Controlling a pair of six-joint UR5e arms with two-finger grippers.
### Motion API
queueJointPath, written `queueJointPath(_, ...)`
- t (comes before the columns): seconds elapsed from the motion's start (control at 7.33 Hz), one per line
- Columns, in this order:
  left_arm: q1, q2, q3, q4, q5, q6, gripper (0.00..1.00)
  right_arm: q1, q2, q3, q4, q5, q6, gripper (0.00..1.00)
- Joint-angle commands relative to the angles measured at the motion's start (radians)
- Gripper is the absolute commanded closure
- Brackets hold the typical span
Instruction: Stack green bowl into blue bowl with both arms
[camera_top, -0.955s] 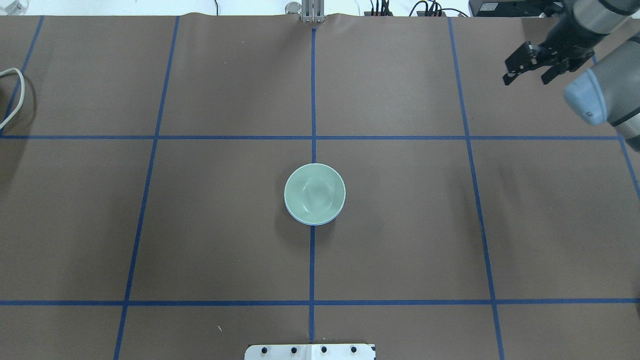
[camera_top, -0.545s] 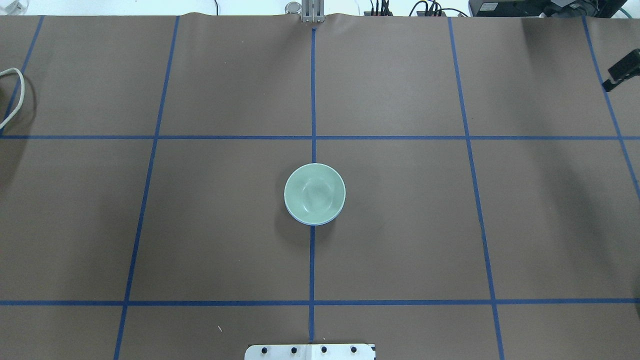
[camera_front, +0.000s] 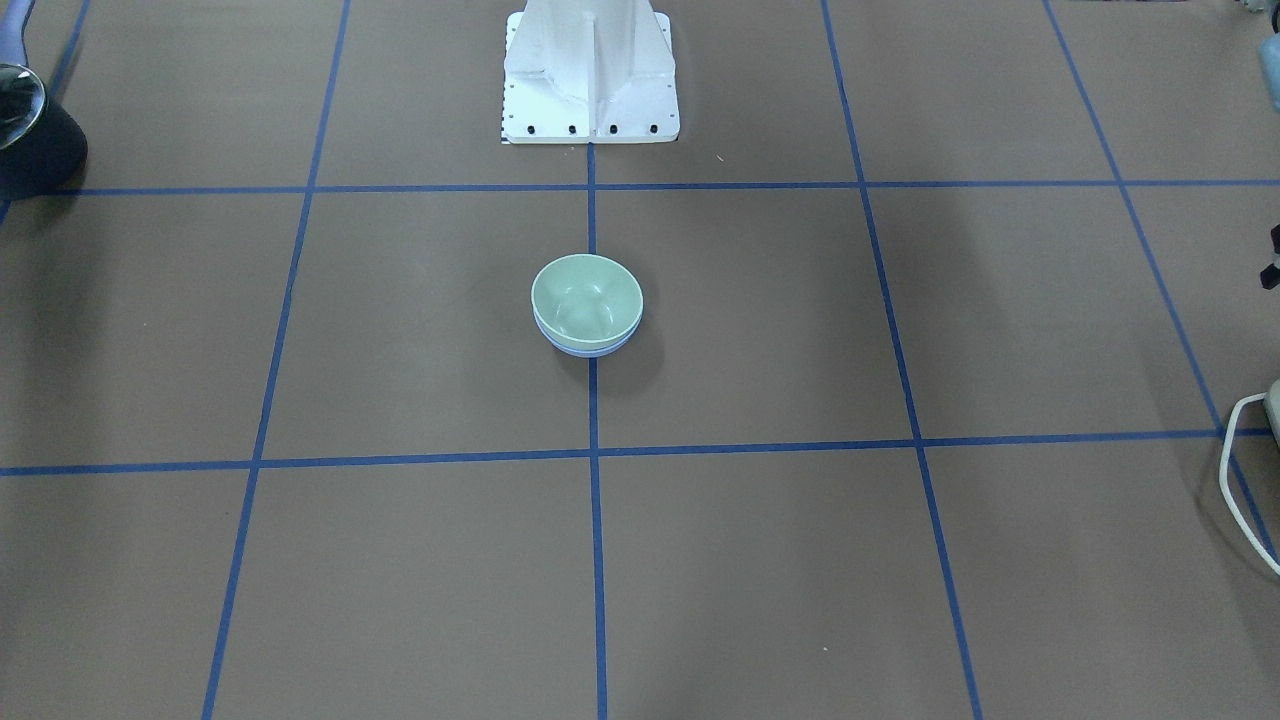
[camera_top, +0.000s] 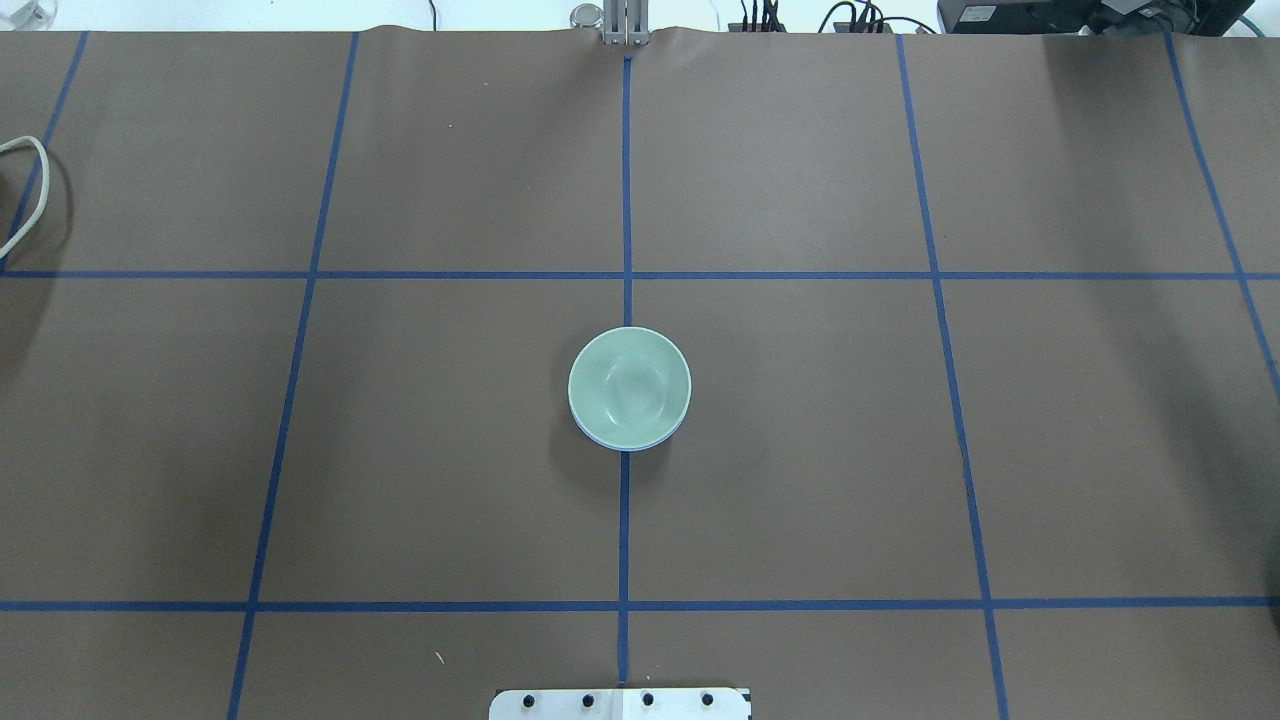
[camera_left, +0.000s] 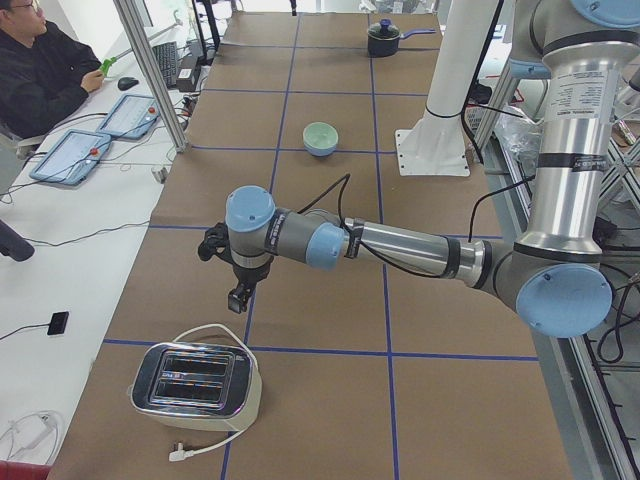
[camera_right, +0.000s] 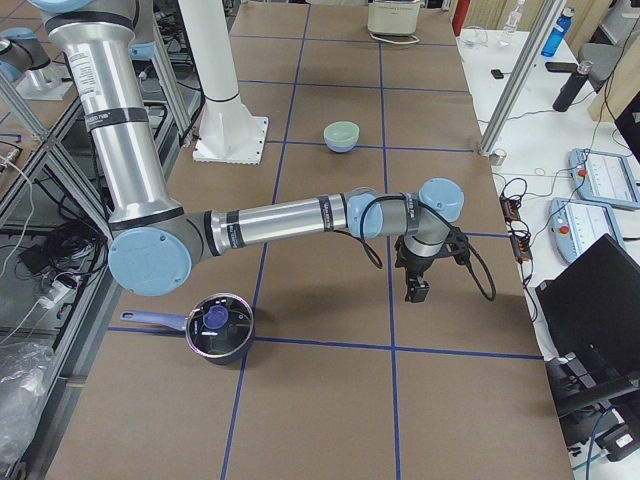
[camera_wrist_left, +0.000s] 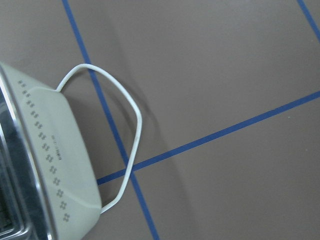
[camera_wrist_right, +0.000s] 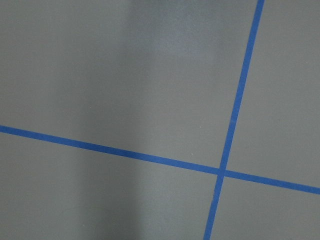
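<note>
The green bowl (camera_top: 629, 385) sits nested inside the blue bowl (camera_top: 630, 446) at the table's centre, on the middle tape line. Only a thin blue rim (camera_front: 588, 350) shows under the green bowl (camera_front: 586, 297). Both grippers are far from the bowls and show only in the side views. My left gripper (camera_left: 237, 296) hangs over the table's left end, near the toaster. My right gripper (camera_right: 415, 289) hangs over the right end, near the pot. Both are open. The right wrist view shows bare table.
A silver toaster (camera_left: 195, 385) with a white cable (camera_top: 30, 190) stands at the left end and also shows in the left wrist view (camera_wrist_left: 35, 165). A dark pot with a lid (camera_right: 218, 326) stands at the right end. The white base mount (camera_front: 590, 75) stands behind the bowls.
My right arm and gripper have moved right, out of the overhead view. The stacked bowls have not moved.
</note>
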Motion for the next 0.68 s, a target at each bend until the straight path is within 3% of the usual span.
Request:
queueJointPath(0.0, -0.049, -0.013, 0.088, 0.001, -0.035, 0.042, 0.02, 0.001, -0.011, 0.006, -0.001, -0.003, -0.001, 0.00)
queueJointPath(0.14, -0.069, -0.013, 0.117, -0.007, -0.090, 0.044, 0.02, 0.001, -0.011, 0.004, -0.002, -0.003, -0.001, 0.00)
queueJointPath(0.55, -0.080, -0.013, 0.119, -0.001, -0.090, 0.044, 0.02, 0.001, -0.030, 0.019, 0.004, -0.003, 0.000, 0.00)
